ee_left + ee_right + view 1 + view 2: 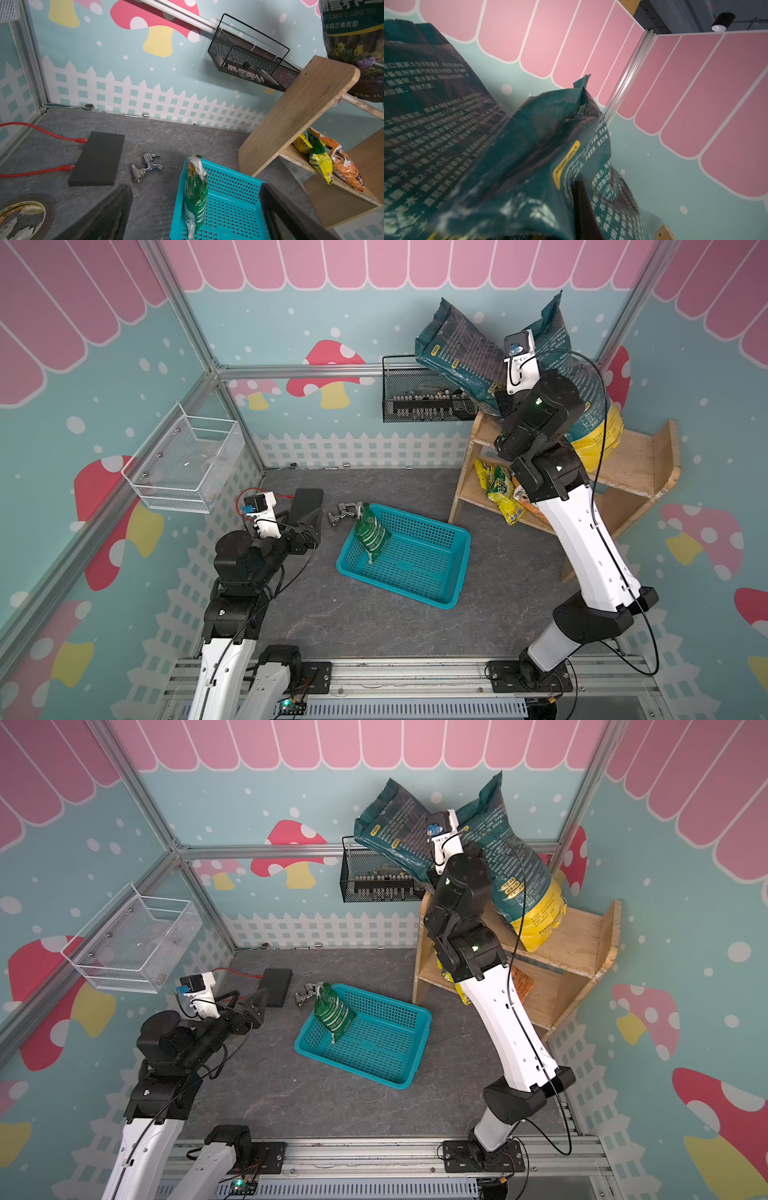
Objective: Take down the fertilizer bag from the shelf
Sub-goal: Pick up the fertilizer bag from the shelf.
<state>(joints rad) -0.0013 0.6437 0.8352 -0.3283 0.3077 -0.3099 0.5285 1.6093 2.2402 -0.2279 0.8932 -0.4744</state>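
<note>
Currently, bare bench [353,626] runs between the teal basket [459,536] and the front edge. The right gripper [571,193] clamps the fertilizer bag [532,882], which stands tilted on the shelf [640,464] top tier, at the bench's right rear corner. The left gripper [194,187] is spread wide, empty. The teal basket holds one green pouch [371,533]

I find the fertilizer bag [529,145] glossy, crinkled plastic, the shelf [636,456] bare matt wood, the basket [419,519] smooth perforated plastic.
</note>
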